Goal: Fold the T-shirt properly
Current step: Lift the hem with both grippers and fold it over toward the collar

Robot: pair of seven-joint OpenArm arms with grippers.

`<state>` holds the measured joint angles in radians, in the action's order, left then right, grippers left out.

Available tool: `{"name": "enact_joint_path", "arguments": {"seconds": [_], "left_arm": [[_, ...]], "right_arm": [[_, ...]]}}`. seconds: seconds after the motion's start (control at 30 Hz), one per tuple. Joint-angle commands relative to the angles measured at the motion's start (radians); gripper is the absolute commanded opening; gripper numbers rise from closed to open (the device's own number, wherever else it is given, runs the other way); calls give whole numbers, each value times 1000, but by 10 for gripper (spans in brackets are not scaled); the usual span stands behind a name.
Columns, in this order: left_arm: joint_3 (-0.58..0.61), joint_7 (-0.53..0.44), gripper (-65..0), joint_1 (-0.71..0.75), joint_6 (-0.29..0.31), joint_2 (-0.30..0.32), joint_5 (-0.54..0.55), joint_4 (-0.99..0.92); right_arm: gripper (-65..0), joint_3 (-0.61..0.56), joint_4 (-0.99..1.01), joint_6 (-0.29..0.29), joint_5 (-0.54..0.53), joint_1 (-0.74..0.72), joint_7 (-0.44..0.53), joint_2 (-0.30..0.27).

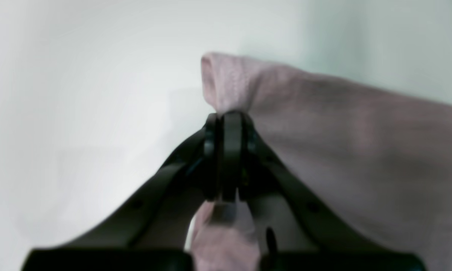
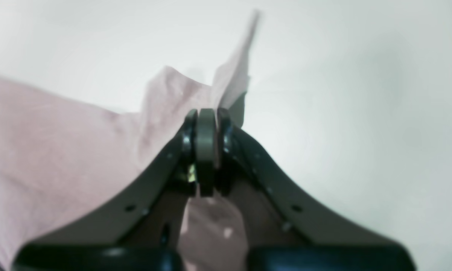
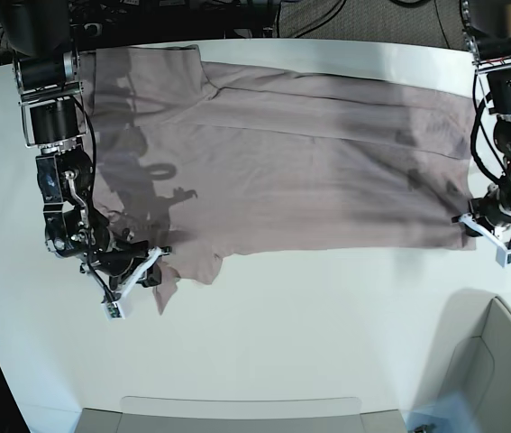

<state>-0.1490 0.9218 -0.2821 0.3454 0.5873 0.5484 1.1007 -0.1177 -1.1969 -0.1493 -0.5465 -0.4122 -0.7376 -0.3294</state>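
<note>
Jaws of both grippers, left and right, pinch one T-shirt; two arms, one table.

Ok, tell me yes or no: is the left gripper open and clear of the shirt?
No. The left gripper has its jaws closed on a bunched edge of the shirt.

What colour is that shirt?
The plain cotton T-shirt is dusty mauve-pink, clearest in the wrist views.

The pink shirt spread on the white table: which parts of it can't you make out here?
- Base view: the dusty mauve-pink cotton T-shirt has its upper left edge behind the right arm.
- Wrist views: the cloth pinched by the left gripper and right gripper is blurred, weave unreadable.
</note>
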Motion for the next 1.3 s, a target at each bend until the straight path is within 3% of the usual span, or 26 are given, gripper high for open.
{"name": "enact_joint_path", "arguments": {"seconds": [0.0,0.4,0.7,0.87,0.97,1.27], "left_arm": [[-14,-16,-650,-26,7,16,9,31],[-68,-8,-650,91,7,18,9,163],[-70,-8,-650,168,7,20,9,209],[-128,-7,-650,208,7,20,8,253],[-168,32,-650,241,7,20,11,305],[-188,115,-650,298,56,20,6,358]], "right_arm": [[-650,20,-42,-3,-13,-20,14,-9],[-650,158,-338,-3,-13,177,-95,-15],[-650,243,-532,-3,-14,361,-99,-17],[-650,347,-613,-3,-142,459,-101,-18],[-650,416,-651,-3,-217,494,-159,-41],[-650,461,-789,-3,-254,622,-185,-47]]}}
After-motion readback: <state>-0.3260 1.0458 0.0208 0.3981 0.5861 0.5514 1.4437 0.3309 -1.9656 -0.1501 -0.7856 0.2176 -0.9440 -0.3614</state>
